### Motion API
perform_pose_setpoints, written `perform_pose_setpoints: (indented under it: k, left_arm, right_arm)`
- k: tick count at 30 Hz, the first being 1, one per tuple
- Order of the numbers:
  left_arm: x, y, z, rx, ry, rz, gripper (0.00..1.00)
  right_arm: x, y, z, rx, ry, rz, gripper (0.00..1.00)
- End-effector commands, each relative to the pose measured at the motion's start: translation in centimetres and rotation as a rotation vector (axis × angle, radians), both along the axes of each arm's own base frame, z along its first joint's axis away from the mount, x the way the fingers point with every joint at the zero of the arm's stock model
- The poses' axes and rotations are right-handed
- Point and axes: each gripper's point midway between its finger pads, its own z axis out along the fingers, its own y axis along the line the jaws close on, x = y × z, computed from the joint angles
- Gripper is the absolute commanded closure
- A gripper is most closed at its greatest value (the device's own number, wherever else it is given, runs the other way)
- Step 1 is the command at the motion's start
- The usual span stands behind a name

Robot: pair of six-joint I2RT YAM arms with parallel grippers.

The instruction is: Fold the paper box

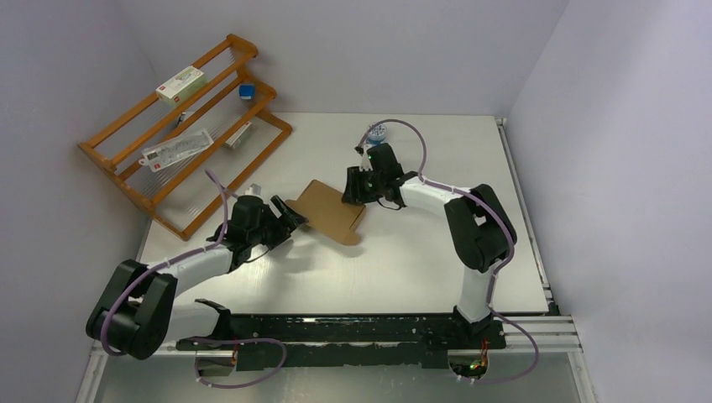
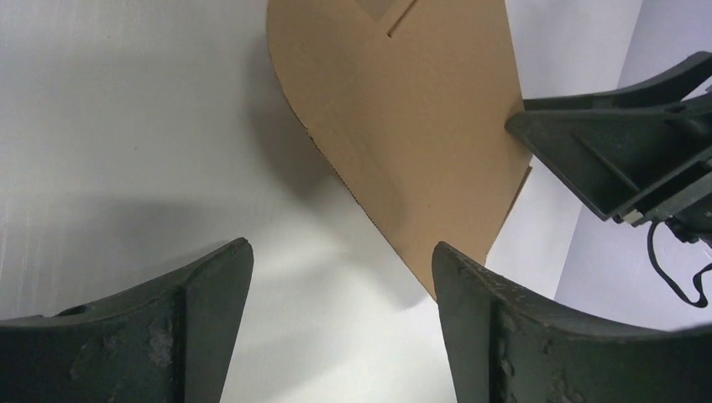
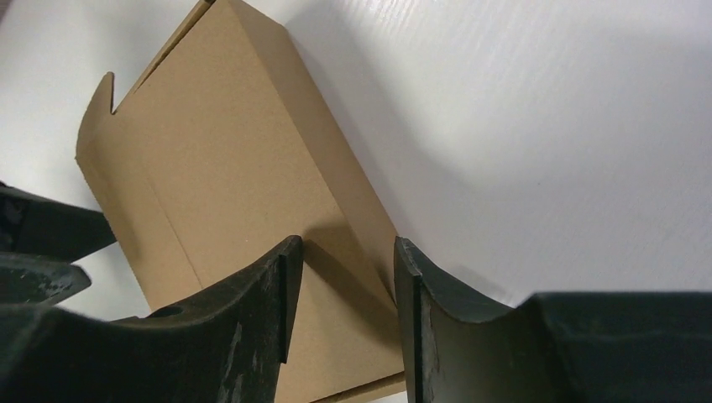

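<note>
The box (image 1: 330, 211) lies mid-table (image 1: 420, 260), between both grippers. The left gripper (image 2: 342, 246) is spread wide, with the box just ahead. The right gripper (image 3: 347, 243) straddles the box's edge; I can't tell if it's pinching.

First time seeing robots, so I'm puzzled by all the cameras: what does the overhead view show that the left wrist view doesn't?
Only overhead: the whole left arm and right arm, the wooden rack with small cartons on it, and a small round blue-and-white item at the back.
Only left wrist: the left jaws close up, standing apart with bare table between them, and a slot cut in the cardboard.
Both: the paper box, the white table, and the right jaws at the box's edge.
</note>
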Motion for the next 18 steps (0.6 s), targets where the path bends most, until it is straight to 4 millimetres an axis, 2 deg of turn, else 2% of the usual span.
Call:
perform_pose_setpoints:
  k: [1, 6, 11, 14, 18]
  left_arm:
    - [2.2, -0.5, 1.5, -0.024, -0.082, 0.033, 0.18]
    - [3.4, -1.3, 1.3, -0.06, -0.098, 0.031, 0.21]
    - [3.7, -2.4, 0.7, -0.093, -0.084, -0.008, 0.26]
    - [3.8, -2.6, 0.9, -0.101, -0.092, -0.013, 0.26]
    - [4.0, -3.1, 1.5, -0.116, -0.111, -0.039, 0.27]
  right_arm:
    - [-1.2, -1.0, -0.5, 0.03, 0.068, -0.018, 0.53]
    - [-2.0, -1.3, -1.3, 0.086, 0.125, -0.013, 0.56]
    - [-2.3, -2.5, -1.9, 0.157, 0.18, -0.032, 0.61]
    - [-2.4, -3.4, -2.2, 0.226, 0.231, -0.046, 0.66]
    - [-3.0, -3.7, -2.5, 0.325, 0.29, -0.039, 0.7]
